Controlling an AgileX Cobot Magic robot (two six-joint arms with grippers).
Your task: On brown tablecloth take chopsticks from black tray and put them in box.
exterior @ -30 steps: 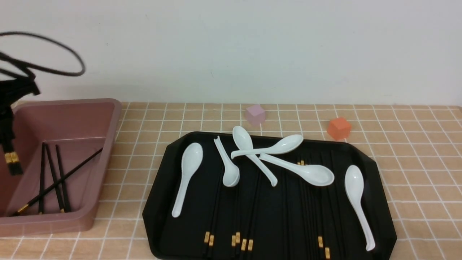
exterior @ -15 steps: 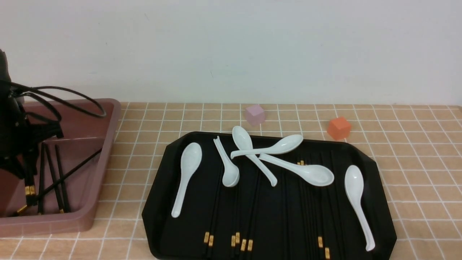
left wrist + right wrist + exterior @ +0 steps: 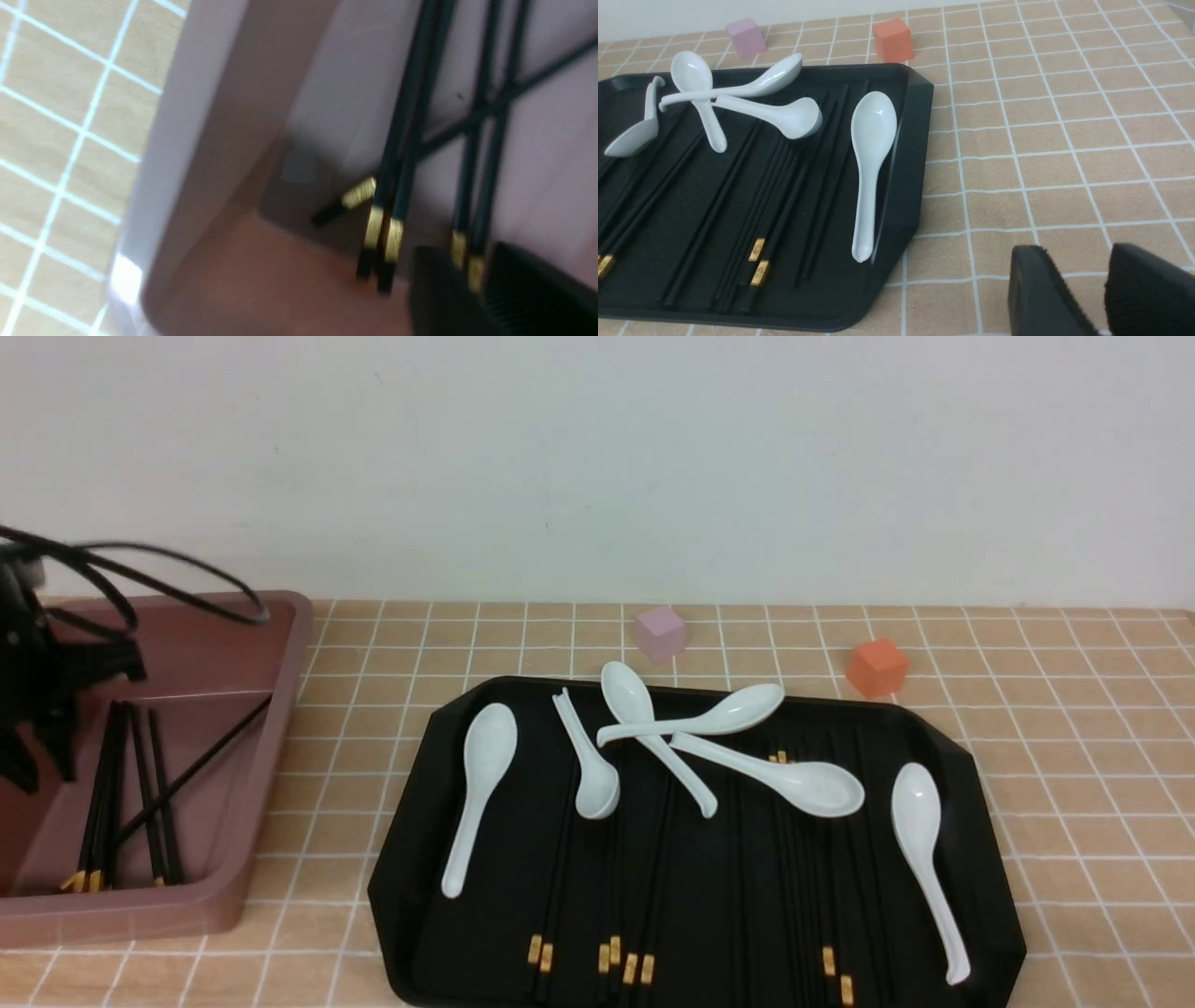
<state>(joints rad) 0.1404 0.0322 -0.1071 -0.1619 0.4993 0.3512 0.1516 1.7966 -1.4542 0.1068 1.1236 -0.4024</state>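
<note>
The mauve-brown box (image 3: 289,709) stands at the left on the brown tablecloth (image 3: 1074,756). Several black chopsticks (image 3: 140,784) with gold bands lie on its floor, one crossing the others; they also show in the left wrist view (image 3: 406,130). My left gripper (image 3: 37,756) hangs open and empty over the box's left part, and its jaws (image 3: 472,254) stand apart just above the gold ends. The black tray (image 3: 401,859) holds several more chopsticks (image 3: 635,859) under white spoons. My right gripper (image 3: 1078,254) is open and empty over the cloth beside the tray (image 3: 915,140).
Several white soup spoons (image 3: 481,784) lie on the tray, some crossing over chopsticks (image 3: 784,196). A pink cube (image 3: 661,632) and an orange cube (image 3: 876,666) sit behind the tray. A black cable (image 3: 168,579) loops over the box's back rim. A white wall stands behind.
My left gripper came down into the box with a pair of chopsticks and let them go. The pair now lies on the box floor, and the gripper has lifted a little.
</note>
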